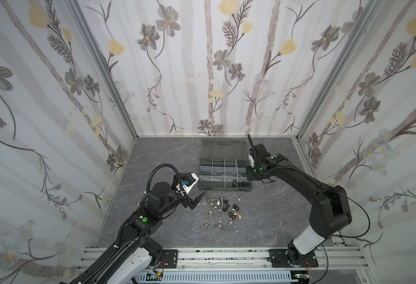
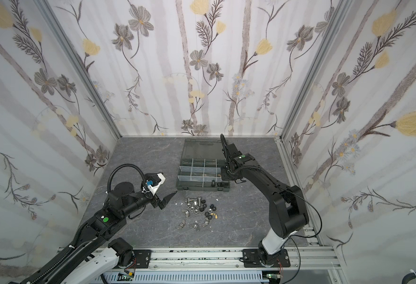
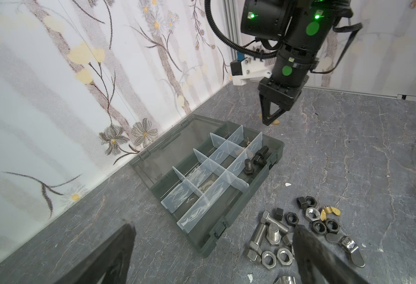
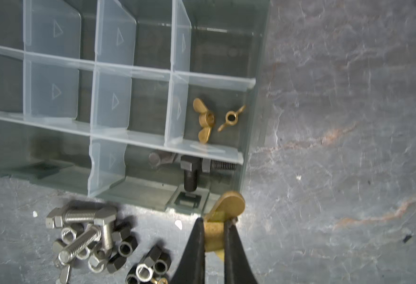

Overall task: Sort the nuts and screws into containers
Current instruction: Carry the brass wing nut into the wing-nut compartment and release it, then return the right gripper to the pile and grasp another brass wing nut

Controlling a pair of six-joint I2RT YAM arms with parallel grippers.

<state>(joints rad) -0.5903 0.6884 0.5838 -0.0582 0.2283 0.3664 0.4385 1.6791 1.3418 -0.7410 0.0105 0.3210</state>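
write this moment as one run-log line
right hand: shut on brass-coloured wing nut, beside dark grey plastic organizer case | left hand: open, empty, near loose silver and black bolts and nuts

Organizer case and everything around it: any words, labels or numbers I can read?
No readable words or numbers anywhere.
Dividers: embossed triangle outlines only, no letters.
Lid: a faint moulded mark, too blurred to read.

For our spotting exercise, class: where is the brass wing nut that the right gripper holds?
In the right wrist view, the brass wing nut is pinched in the right gripper, beside the organizer case at its right end, near the compartment holding two more brass wing nuts.
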